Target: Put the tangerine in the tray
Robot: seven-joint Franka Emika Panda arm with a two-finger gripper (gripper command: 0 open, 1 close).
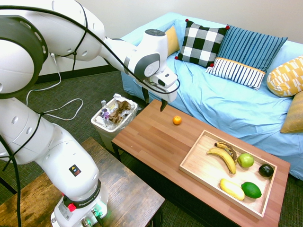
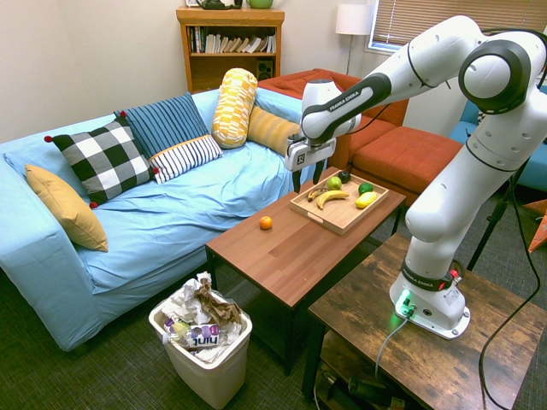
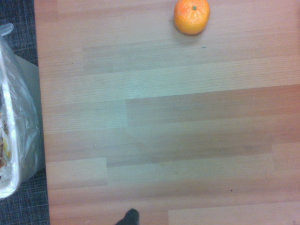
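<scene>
The tangerine (image 1: 177, 120) (image 2: 266, 223) (image 3: 191, 16), small and bright orange, sits alone on the reddish-brown table near its sofa-side edge. The light wooden tray (image 1: 198, 163) (image 2: 344, 219) lies at the table's other end, holding bananas, a green apple, a lime, a yellow fruit and a dark avocado. My gripper (image 1: 155, 101) (image 2: 308, 178) hangs open above the table, with nothing between its fingers. In the first exterior view it hovers up and to the left of the tangerine, apart from it.
A white bin (image 1: 113, 116) (image 2: 203, 337) full of rubbish stands on the floor against the table end away from the tray. The blue sofa (image 1: 222, 101) with several pillows runs along the table's far side. Bare table top (image 1: 151, 146) lies between tangerine and tray.
</scene>
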